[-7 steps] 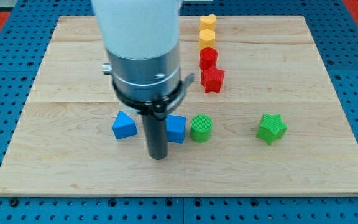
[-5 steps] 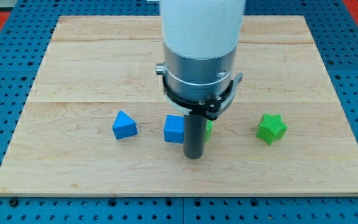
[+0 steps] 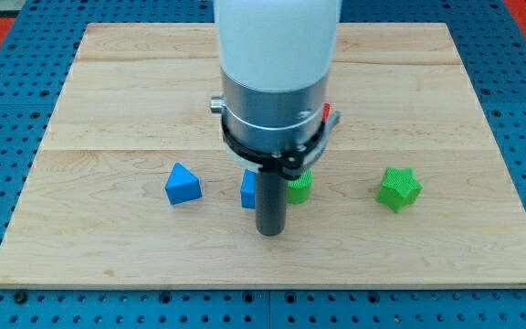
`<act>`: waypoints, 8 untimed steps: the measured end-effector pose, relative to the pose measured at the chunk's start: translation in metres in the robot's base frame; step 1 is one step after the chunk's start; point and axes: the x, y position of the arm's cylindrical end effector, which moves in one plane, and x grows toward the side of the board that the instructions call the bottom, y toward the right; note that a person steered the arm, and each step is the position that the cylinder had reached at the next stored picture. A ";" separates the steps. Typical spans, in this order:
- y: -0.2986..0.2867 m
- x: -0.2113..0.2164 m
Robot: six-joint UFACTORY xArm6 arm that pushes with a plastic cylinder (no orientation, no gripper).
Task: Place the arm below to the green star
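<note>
The green star (image 3: pixel 398 189) lies at the right of the wooden board (image 3: pixel 108 100). My tip (image 3: pixel 270 232) rests on the board well to the star's left and a little lower in the view. It stands just below the gap between a blue cube (image 3: pixel 248 189) and a green cylinder (image 3: pixel 299 187), both partly hidden by the rod.
A blue triangular block (image 3: pixel 183 184) lies left of the blue cube. A sliver of a red block (image 3: pixel 328 113) shows behind the arm's body; other blocks behind it are hidden. Blue pegboard (image 3: pixel 7 110) surrounds the board.
My tip swung right from beside the blue cube to below the green cylinder, then came back slightly left. The blocks have not moved.
</note>
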 end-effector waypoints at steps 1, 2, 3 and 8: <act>-0.003 -0.010; -0.005 -0.013; -0.008 -0.014; 0.147 0.020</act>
